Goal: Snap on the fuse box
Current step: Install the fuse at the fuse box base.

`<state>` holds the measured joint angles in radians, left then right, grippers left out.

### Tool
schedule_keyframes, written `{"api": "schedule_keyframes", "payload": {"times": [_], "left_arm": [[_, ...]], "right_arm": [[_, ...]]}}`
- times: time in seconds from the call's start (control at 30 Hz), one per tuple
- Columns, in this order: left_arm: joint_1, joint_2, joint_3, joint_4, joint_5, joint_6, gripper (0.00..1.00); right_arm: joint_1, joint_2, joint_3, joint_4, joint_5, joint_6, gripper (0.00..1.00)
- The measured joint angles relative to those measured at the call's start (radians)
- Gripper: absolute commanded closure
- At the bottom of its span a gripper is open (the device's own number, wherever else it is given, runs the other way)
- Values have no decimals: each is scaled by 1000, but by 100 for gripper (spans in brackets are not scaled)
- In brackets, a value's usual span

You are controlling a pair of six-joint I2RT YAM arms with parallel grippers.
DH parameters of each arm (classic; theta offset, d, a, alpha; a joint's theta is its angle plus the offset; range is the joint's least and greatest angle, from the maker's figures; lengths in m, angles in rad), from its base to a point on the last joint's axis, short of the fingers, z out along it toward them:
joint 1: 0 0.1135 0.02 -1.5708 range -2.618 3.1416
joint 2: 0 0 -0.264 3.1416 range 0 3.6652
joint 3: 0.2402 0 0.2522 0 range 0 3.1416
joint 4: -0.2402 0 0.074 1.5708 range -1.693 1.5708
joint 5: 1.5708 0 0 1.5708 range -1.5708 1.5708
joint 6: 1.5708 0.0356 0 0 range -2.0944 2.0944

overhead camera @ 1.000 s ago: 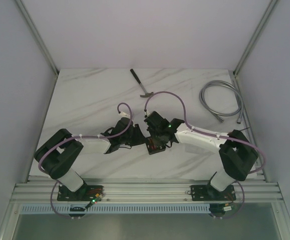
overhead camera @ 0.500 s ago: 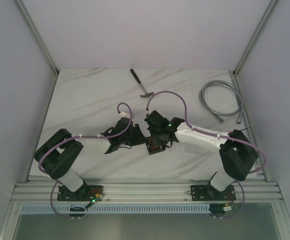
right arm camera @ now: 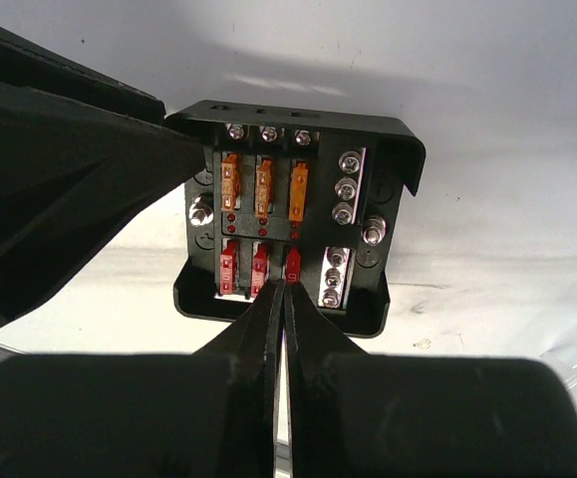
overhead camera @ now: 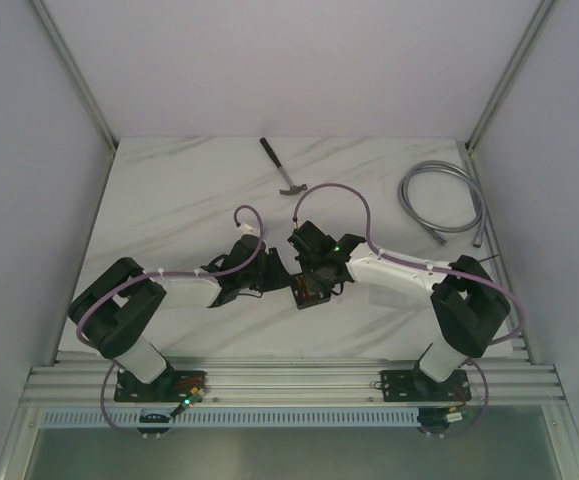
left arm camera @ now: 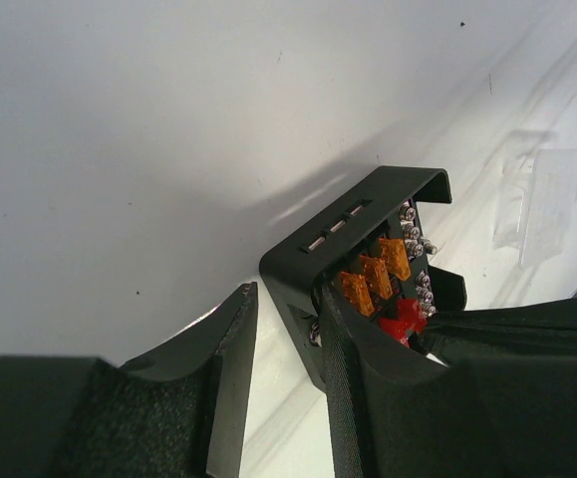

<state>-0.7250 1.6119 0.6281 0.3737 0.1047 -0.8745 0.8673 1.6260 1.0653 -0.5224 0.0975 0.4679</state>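
1. Bench [overhead camera: 169, 200]: carries the whole workpiece. Its layout matches that of a second ago.

2. Right arm [overhead camera: 399, 268]: it has drawn slightly inward toward the centre over the last second. The left arm [overhead camera: 184, 288] has not moved.

3. Fuse box [overhead camera: 311, 290]: sits on the bench at centre, between the two end effectors, open side up. Its position is unchanged. It has no cover on it.

4. Left end effector [left arm camera: 288, 304]: partly spread, straddling one wall of the box, with one finger outside and one inside. It is not pinching that wall.

5. Right end effector [right arm camera: 284, 289]: this is the part that has changed. Its fingers were slightly apart a second ago and are now pressed together. The joined tips touch the near end of a red fuse [right arm camera: 292, 265] in the near row. Nothing shows between the fingers.

6. Cover [left arm camera: 542, 199]: clear, lying flat on the bench, apart from the box.

Assessment: the joined fingers probably act as a probe or pusher on the fuse. They do not grip anything. Snapping on the cover is not yet done.
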Motion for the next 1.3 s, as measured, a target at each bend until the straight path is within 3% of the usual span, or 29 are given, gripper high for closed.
{"api": "schedule_keyframes", "payload": {"times": [0.8, 1.13, 1.23, 1.3], "left_arm": [[0, 1, 0, 0, 0, 0, 60], [10, 1, 0, 0, -17, 0, 60], [34, -7, 0, -8, -31, 4, 57], [49, -21, 0, -24, -45, 10, 54]], "right_arm": [[6, 8, -37, 27, -10, 18, 100], [10, 73, 58, -42, 5, -16, 100], [10, 102, 109, -44, 11, -48, 92], [10, 104, 114, -23, 16, -62, 78]]}}
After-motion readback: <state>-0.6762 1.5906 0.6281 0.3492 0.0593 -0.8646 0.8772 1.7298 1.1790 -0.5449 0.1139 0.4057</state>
